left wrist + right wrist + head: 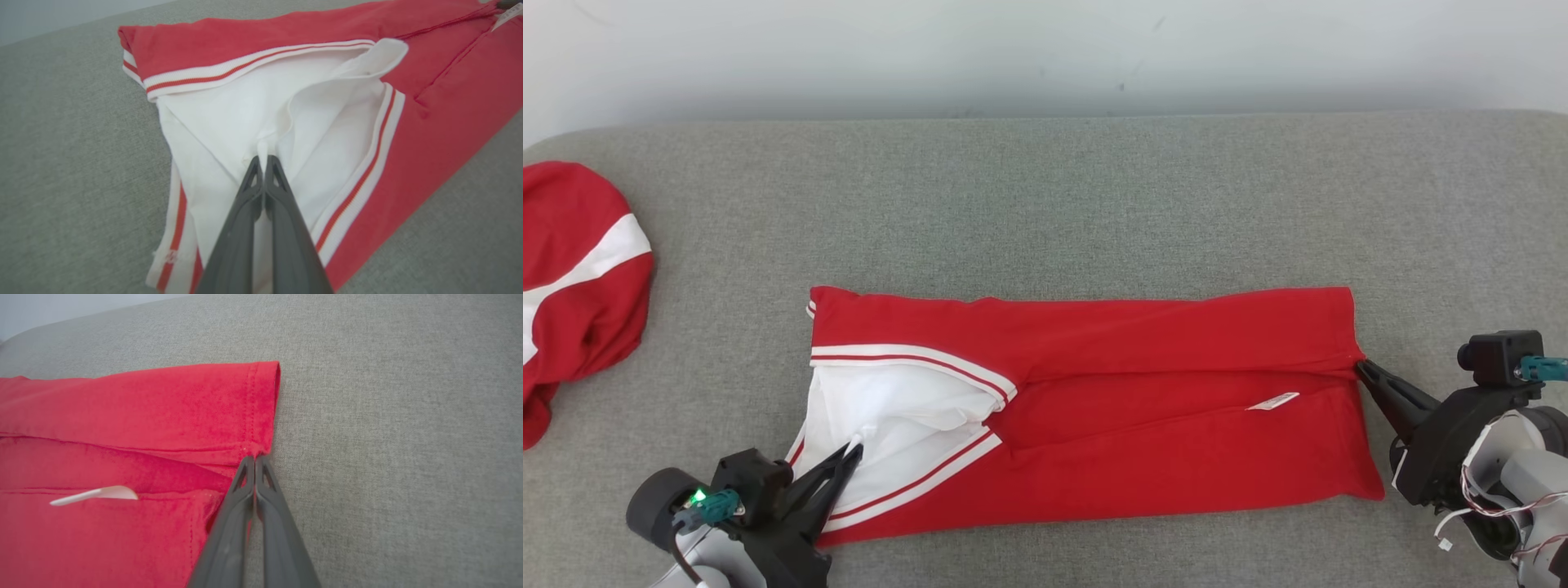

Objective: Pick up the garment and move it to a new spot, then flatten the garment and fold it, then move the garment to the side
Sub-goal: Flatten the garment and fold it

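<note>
The garment (1143,392) is a red shirt with a white inside and red-and-white striped trim, lying lengthwise on the grey cushion, both long sides folded in toward the middle. My left gripper (854,449) is shut on a pinch of the white fabric (263,148) at the garment's left end. At the right hem, my right gripper (1360,366) is shut on the red edge (255,451) where the fold line meets the hem. A small white label (1272,401) lies on the red cloth (96,493).
A second red garment with a white band (576,278) lies bunched at the cushion's far left edge. The grey cushion (1045,196) stretches wide behind the shirt, ending at a pale wall at the back.
</note>
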Robot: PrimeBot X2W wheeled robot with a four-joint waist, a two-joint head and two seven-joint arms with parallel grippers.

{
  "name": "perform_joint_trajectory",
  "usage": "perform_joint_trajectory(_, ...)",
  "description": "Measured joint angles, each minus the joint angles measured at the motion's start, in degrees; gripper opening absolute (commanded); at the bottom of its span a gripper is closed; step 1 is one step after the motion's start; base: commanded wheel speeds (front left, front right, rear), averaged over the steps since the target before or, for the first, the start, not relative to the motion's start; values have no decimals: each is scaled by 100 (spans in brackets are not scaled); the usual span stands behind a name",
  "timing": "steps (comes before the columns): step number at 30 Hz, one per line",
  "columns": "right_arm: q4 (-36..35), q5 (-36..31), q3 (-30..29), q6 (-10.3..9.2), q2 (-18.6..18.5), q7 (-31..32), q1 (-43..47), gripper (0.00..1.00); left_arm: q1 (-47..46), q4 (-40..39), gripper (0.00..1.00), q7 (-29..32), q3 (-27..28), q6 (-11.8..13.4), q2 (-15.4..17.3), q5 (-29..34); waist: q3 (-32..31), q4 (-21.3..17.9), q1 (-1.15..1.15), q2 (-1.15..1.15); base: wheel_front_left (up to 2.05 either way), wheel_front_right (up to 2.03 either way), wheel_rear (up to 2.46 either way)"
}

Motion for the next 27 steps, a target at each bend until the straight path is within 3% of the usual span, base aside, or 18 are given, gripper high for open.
perform_joint_trajectory(4, 64, 19, 48, 0, 45, -43, -18, 0, 16, 126, 0, 0, 83, -13, -90, 32, -10, -6, 0, 0, 0, 0, 0)
perform_joint_trajectory(5, 86, 41, 49, 0, 59, -52, -32, 19, 23, 186, 0, 0, 83, -16, -103, 53, -12, -9, 0, 0, 0, 0, 0)
perform_joint_trajectory(6, 101, 64, 49, 0, 65, -70, -39, 64, 40, 224, 0, 0, 116, -36, -118, 56, -15, -11, 0, 0, 0, 0, 0)
perform_joint_trajectory(7, 112, 84, 54, 0, 66, -92, -43, 100, 52, 241, 40, 0, 167, -37, -142, 55, -19, -11, 0, 0, 0, 0, 0)
perform_joint_trajectory(8, 107, 99, 63, 0, 65, -96, -47, 100, 58, 254, 100, 0, 199, -29, -159, 56, -28, -11, 0, 0, 0, 0, 0)
perform_joint_trajectory(17, -279, 189, -87, 0, -149, -348, 7, 100, 489, -463, 100, 1, 1016, 357, -207, 236, -184, 3, 0, 0, 0, 0, 0)
perform_joint_trajectory(27, -331, -242, -589, 0, -136, -427, 237, 100, 1196, -1354, 100, 1, 2176, 786, -387, 690, -379, 20, 0, 1, 0, 0, 0)
